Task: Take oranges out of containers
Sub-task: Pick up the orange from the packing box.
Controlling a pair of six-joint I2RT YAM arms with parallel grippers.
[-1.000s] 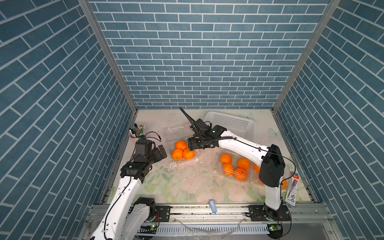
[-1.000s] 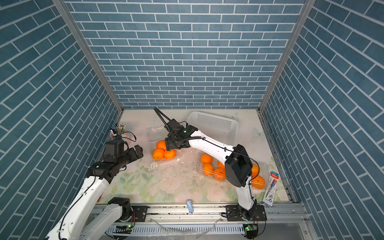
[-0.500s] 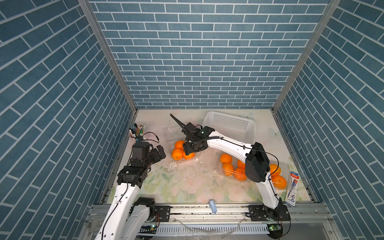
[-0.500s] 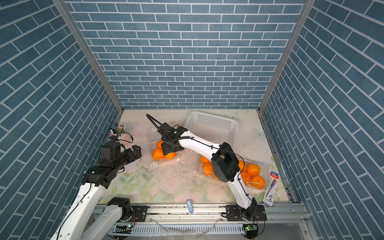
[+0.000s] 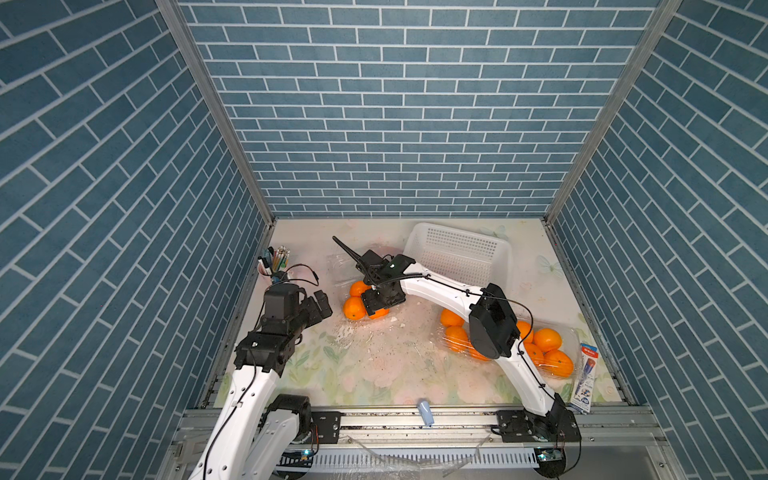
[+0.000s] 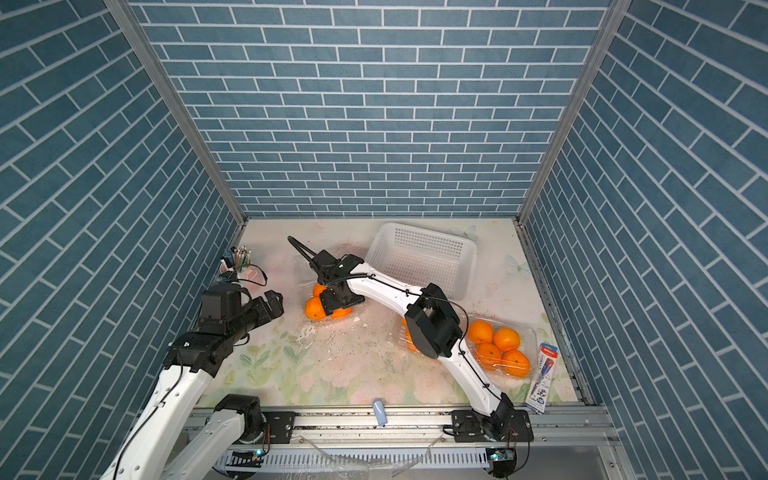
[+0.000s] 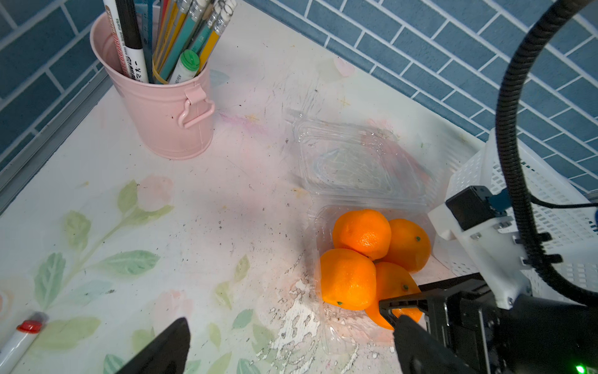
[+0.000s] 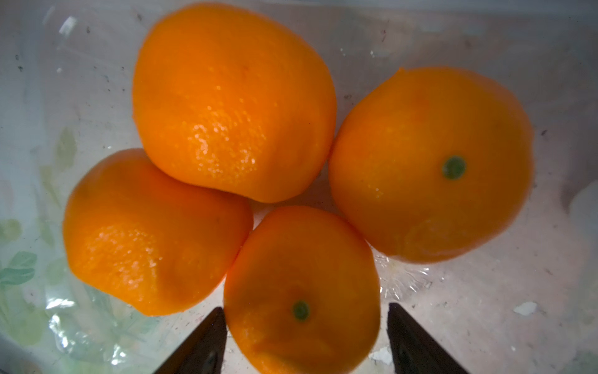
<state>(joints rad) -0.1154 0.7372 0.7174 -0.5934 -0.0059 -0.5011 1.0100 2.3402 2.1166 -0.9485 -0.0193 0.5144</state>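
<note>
Over the last second the right arm has come down almost straight into the open container [image 7: 356, 162] lying in the far left part. The right tool [image 8: 304, 309] now straddles the nearest orange [image 8: 301, 268] of the four inside. Its jaws are apart, one on each side of the fruit, not yet clamped. The approach looks finished, so closing and lifting should come next. The left tool [image 5: 319, 303] hangs spread wide and empty near the left edge, having eased back slightly. No fruit is out yet. The other oranges [image 6: 507, 338] lie in containers [image 6: 528, 332] toward the near right corner.
</note>
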